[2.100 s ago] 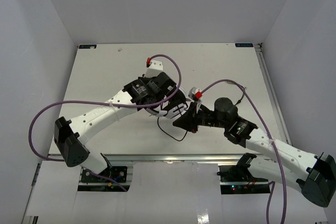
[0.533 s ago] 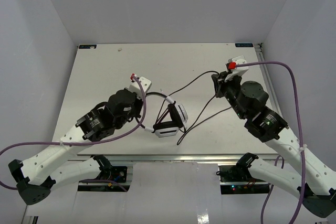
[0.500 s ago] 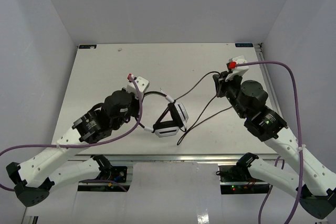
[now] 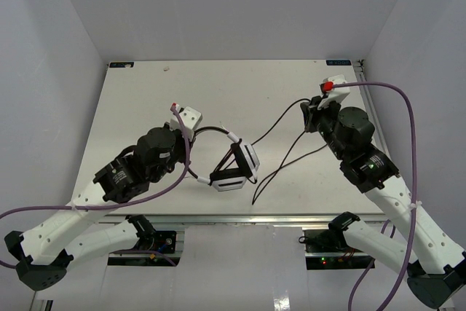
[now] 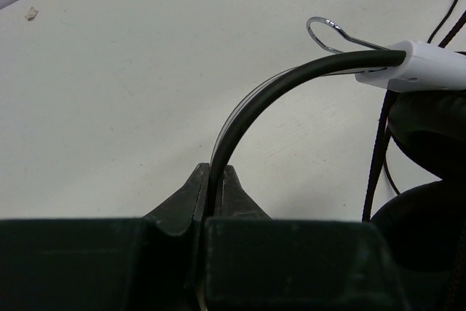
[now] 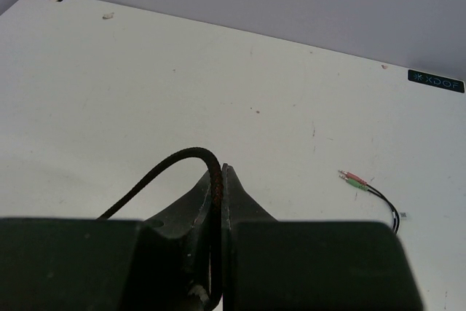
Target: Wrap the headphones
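The headphones (image 4: 239, 165) hang over the middle of the table, white cups with black cushions. Their thin headband (image 4: 212, 130) arcs left into my left gripper (image 4: 195, 136), which is shut on it. In the left wrist view the dark band (image 5: 247, 107) runs from the shut jaws (image 5: 215, 178) up to a white slider (image 5: 426, 67), with a black ear cushion (image 5: 429, 136) at the right. The black cord (image 4: 280, 114) stretches right to my right gripper (image 4: 308, 111), which is shut on it, and a slack part loops back toward the front edge. The right wrist view shows the braided cord (image 6: 164, 165) pinched between the jaws (image 6: 220, 178).
The white table (image 4: 145, 92) has grey walls on three sides. Purple arm cables (image 4: 397, 96) hang off both wrists. Pink and green jack plugs (image 6: 355, 180) lie on the table to the right of the right gripper.
Both arms have drawn apart from the centre. The left gripper pulled the headband left and nearer. The right gripper carried the cord to the far right, stretching it out.
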`<control>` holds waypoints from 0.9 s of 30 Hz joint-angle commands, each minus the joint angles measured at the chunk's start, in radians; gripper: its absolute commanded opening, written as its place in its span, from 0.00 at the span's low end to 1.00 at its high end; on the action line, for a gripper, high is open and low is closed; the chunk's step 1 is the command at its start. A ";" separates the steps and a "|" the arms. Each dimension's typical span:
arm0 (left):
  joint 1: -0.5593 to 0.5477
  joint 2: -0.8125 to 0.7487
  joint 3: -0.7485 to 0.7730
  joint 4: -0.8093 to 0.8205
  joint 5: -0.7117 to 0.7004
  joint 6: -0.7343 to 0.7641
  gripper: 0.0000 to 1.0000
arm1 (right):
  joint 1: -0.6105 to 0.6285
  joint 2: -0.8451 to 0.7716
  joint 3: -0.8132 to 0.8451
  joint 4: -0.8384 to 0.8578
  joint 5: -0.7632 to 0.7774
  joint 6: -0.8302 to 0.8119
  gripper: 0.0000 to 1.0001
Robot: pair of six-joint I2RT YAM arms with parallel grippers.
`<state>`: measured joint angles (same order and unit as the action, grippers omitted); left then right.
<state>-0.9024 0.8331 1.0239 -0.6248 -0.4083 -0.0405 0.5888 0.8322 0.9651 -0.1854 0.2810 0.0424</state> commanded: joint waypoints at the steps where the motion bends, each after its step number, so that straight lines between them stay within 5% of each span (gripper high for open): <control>1: 0.003 0.001 -0.002 0.059 0.083 0.009 0.00 | -0.029 0.022 0.089 0.012 -0.037 -0.016 0.08; 11: 0.002 0.185 0.013 0.035 -0.054 0.033 0.00 | -0.042 0.111 0.277 -0.104 -0.280 0.002 0.08; 16: 0.002 0.382 0.133 -0.073 -0.282 -0.043 0.00 | -0.041 0.084 0.248 -0.107 -0.494 0.039 0.08; 24: 0.002 0.533 0.261 -0.107 -0.346 -0.148 0.00 | -0.035 0.039 0.177 -0.051 -0.732 0.126 0.08; 27: 0.002 0.592 0.320 -0.150 -0.408 -0.228 0.00 | -0.023 0.002 0.072 0.093 -0.826 0.209 0.08</control>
<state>-0.9062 1.3784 1.2536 -0.6960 -0.6681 -0.1505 0.5521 0.9046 1.1247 -0.3255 -0.3451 0.1270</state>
